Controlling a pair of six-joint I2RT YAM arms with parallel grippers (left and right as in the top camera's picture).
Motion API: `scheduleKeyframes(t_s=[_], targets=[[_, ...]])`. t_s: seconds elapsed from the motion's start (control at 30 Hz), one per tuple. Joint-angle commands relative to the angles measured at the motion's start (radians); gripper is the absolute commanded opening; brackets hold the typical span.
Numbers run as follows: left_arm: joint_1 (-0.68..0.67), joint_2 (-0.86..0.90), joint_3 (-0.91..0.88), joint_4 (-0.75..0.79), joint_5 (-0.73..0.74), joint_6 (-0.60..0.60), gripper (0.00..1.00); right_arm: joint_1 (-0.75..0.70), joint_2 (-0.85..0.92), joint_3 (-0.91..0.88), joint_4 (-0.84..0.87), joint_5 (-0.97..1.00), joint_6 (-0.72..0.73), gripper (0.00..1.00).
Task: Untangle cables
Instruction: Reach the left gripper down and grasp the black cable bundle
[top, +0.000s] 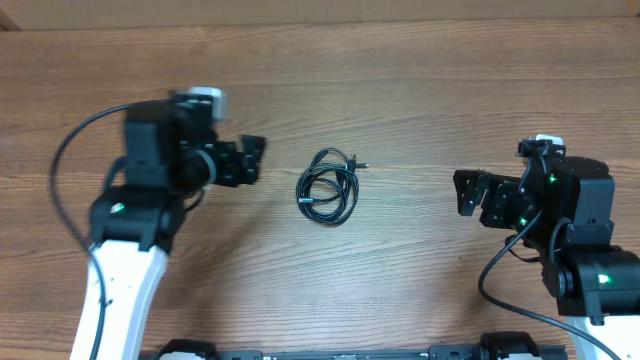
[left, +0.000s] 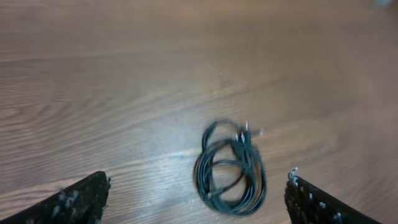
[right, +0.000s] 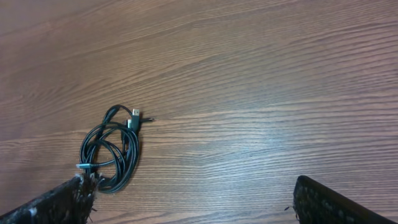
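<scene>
The cables (top: 328, 186) lay in one loose, roughly oval coil near the middle of the wooden surface (top: 400, 80), with several thin black loops stacked on each other and crossing in places. At the far-right edge of the coil a short end with a small plug stuck out onto the bare wood. In your right wrist view two plug ends (right: 133, 116) sat close together at the top of the bundle. How many separate cords made up the coil could not be told from any view. Nothing touched the bundle. Your left hand (top: 251, 161) hovered to the left of the coil and pointed toward it, near but clearly apart. Its fingers (left: 78, 200) were spread wide, so it was open and held nothing, and in the blurred left wrist view the coil showed between the two fingertips. Your right hand (top: 464, 194) was on the opposite side and well apart from the cables, farther off than the left. It also faced the coil with its fingers (right: 329, 202) parted, open and empty. In its wrist view the bundle sat low on the left, just beside the left fingertip. Both arms reached in from the near edge of the surface, with thicker black cords looping beside them.
</scene>
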Motion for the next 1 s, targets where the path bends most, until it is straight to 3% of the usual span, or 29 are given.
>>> scheduleKeyframes(t_s=[0.0, 0.17, 0.43, 0.73, 0.9, 0.97], targets=[[-0.094, 0.098, 0.010, 0.005, -0.086, 0.131, 0.88, -0.004, -0.005, 0.026, 0.003, -0.006, 0.006, 1.00], [-0.188, 0.264, 0.010, 0.047, -0.092, 0.221, 0.79, -0.004, -0.005, 0.026, 0.002, -0.006, 0.006, 1.00], [-0.204, 0.531, 0.010, 0.138, -0.020, 0.162, 0.77, -0.004, -0.004, 0.026, 0.003, -0.006, 0.006, 1.00], [-0.205, 0.678, 0.010, 0.167, -0.006, 0.170, 0.71, -0.004, -0.004, 0.026, 0.004, -0.006, 0.006, 1.00], [-0.206, 0.692, 0.010, 0.178, 0.019, 0.169, 0.51, -0.004, -0.004, 0.026, 0.006, -0.006, 0.006, 1.00], [-0.210, 0.692, 0.010, 0.183, 0.036, 0.161, 0.34, -0.004, -0.004, 0.026, 0.006, -0.006, 0.006, 1.00]])
